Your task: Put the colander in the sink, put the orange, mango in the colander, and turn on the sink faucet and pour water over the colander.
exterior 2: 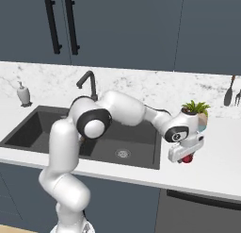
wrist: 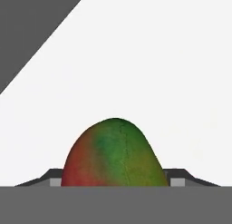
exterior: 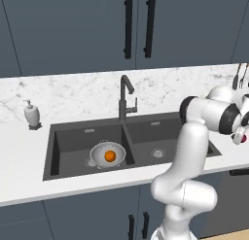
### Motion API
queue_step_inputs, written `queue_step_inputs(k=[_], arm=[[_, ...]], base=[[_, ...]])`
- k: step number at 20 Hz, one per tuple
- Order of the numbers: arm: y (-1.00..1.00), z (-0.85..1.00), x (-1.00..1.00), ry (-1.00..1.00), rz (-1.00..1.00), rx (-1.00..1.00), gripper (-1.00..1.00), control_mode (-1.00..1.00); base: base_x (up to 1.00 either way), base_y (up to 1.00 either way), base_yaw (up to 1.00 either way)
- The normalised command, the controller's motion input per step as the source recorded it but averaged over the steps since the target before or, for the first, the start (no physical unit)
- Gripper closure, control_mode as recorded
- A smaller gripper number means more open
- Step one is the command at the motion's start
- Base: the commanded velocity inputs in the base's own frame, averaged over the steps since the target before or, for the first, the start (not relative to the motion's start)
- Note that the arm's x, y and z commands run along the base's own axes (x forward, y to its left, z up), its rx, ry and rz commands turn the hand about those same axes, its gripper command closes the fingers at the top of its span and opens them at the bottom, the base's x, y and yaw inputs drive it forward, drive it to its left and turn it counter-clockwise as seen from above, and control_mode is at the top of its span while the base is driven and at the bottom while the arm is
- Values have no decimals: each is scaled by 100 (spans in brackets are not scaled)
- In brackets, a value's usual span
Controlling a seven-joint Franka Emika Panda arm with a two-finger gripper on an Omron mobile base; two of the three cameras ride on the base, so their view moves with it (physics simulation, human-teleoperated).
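The silver colander [exterior: 108, 154] sits in the left basin of the dark sink [exterior: 146, 129], and the orange [exterior: 110, 156] lies inside it. The dark gooseneck faucet [exterior: 125, 95] stands behind the divider between the basins. On the white counter to the right of the sink, my gripper [exterior 2: 187, 157] points down over the red-green mango [exterior 2: 189, 159]. In the hand view the mango [wrist: 115, 150] fills the gap between the fingertips [wrist: 54, 182], which press against both its sides. Most of the mango is hidden by the hand in the right base view.
A white soap dispenser [exterior: 32, 113] stands on the counter left of the sink. A small potted plant [exterior 2: 195, 109] is just behind the gripper. Utensils [exterior 2: 229, 93] hang on the back wall at the far right. The counter's front edge lies close to the gripper.
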Motion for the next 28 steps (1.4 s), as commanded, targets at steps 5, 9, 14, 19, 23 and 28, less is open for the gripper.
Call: queue_step_inputs(k=[5, 9, 14, 19, 23, 28], arm=[[100, 50, 0, -16, -5, 0, 100, -100], [100, 30, 0, -16, -15, -1, 100, -100], [100, 2, -7, -7, -27, -1, 100, -100], [100, 5, -1, 0, -32, 0, 100, -100], [100, 29, 0, 0, -27, 3, 100, -100], [100, 22, 0, 0, -24, 2, 100, -100]], base=[[0, 0, 0], [0, 0, 0], [0, 0, 0], [0, 0, 0], [0, 0, 0], [0, 0, 0]])
